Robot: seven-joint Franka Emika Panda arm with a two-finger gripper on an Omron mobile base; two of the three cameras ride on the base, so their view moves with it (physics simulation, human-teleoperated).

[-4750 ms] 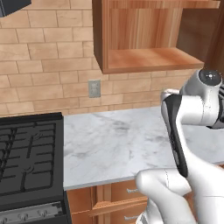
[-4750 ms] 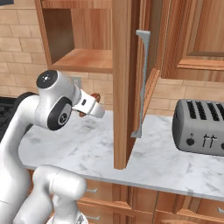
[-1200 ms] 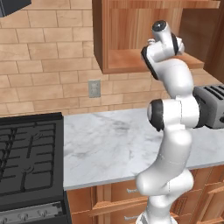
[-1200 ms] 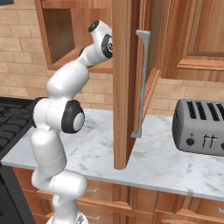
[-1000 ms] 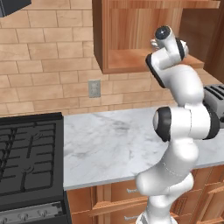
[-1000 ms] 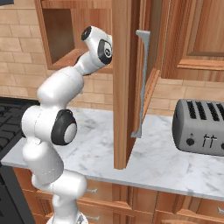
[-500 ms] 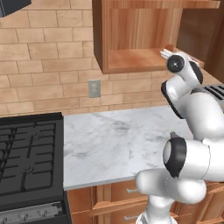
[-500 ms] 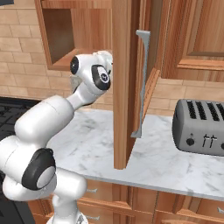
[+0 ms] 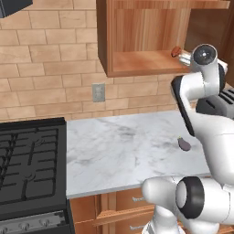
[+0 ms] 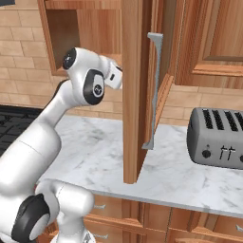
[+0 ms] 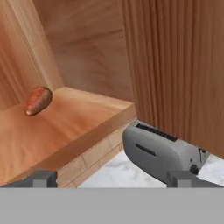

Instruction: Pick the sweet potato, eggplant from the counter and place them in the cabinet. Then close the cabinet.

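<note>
In the left base view the toaster (image 9: 218,104) is largely hidden behind the white arm and cut by the right edge, and the sweet potato (image 9: 175,51) on the cabinet (image 9: 137,64) shelf is partly covered by the hand. In the right base view the cabinet's interior is screened by its open door (image 10: 135,95), and the jaws are concealed behind that door. In the hand view the toaster's lower corner is hidden behind the right finger.
</note>
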